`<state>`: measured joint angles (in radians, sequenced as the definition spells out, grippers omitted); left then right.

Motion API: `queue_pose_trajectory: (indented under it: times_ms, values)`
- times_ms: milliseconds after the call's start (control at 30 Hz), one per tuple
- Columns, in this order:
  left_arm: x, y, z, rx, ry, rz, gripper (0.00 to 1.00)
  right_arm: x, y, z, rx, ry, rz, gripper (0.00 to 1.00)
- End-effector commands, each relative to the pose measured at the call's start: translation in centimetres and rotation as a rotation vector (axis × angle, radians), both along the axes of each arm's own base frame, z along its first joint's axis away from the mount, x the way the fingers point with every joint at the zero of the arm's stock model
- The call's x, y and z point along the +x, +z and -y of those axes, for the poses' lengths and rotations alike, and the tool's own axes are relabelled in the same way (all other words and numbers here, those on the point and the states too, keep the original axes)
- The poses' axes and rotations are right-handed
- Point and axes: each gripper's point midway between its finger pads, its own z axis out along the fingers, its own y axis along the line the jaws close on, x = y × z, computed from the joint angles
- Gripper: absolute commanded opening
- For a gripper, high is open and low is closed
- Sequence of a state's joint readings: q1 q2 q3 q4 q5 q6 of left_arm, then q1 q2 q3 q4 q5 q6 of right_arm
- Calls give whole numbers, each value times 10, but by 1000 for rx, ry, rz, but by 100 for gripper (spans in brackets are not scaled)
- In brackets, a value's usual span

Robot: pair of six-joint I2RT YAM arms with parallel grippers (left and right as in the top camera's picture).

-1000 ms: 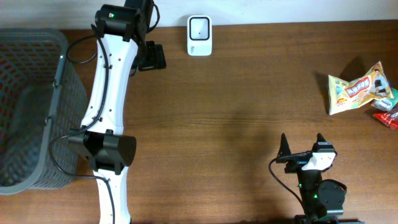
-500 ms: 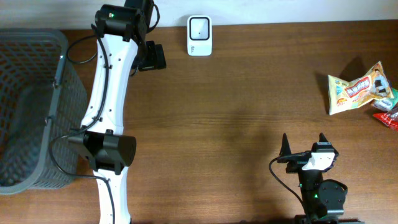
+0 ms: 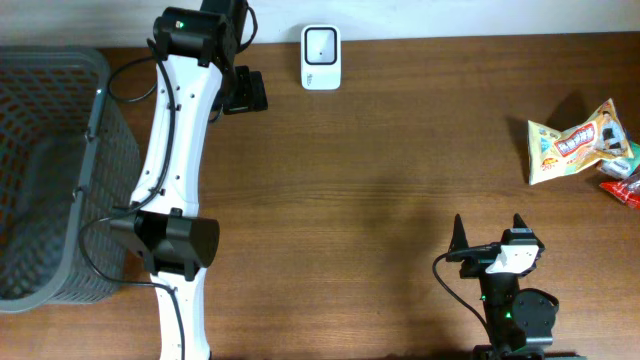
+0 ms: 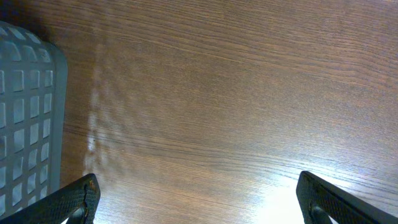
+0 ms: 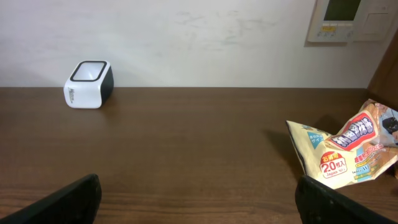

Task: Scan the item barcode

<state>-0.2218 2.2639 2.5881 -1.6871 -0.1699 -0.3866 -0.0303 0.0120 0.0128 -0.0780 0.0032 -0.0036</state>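
- Snack packet (image 3: 572,148) lies on the table (image 3: 380,180) at the overhead frame's right edge, ungrasped;
- grey basket (image 3: 60,52) fills the left edge;
- left gripper (image 4: 196,190), upper left, jaws spread, empty;
- right gripper (image 3: 487,225), lower right, jaws spread, empty;
- white scanner (image 3: 321,43), top centre.

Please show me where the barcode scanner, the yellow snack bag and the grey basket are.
barcode scanner (image 3: 321,57), overhead view, middle of its white body.
yellow snack bag (image 3: 572,147), overhead view, centre of its printed front.
grey basket (image 3: 50,52), overhead view, its far rim.
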Motion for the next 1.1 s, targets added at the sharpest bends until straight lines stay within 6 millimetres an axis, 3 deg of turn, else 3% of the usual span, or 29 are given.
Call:
queue_pose_trajectory:
  times_ms: [0, 267, 367, 700, 800, 867, 1067]
  values:
    - [0, 2, -1, 8, 5, 7, 99, 0, -3, 3, 3, -16, -3, 99]
    - [-3, 1, 13, -68, -12, -9, 99, 0, -3, 3, 3, -16, -3, 99]
    - [-6, 11, 12, -76, -13, 14, 99, 0, -3, 3, 3, -16, -3, 98]
    - [-22, 79, 13, -60, -186, 195, 99, 0, -3, 3, 3, -16, -3, 98]
    - [-30, 89, 11, -50, -233, 248, 99, 0, -3, 3, 3, -16, -3, 99]
    - [-38, 89, 9, -46, -255, 283, 99, 0, -3, 3, 3, -16, -3, 99]
    - [-86, 50, -1, -33, -326, 406, 99, 0, -3, 3, 3, -16, -3, 98]
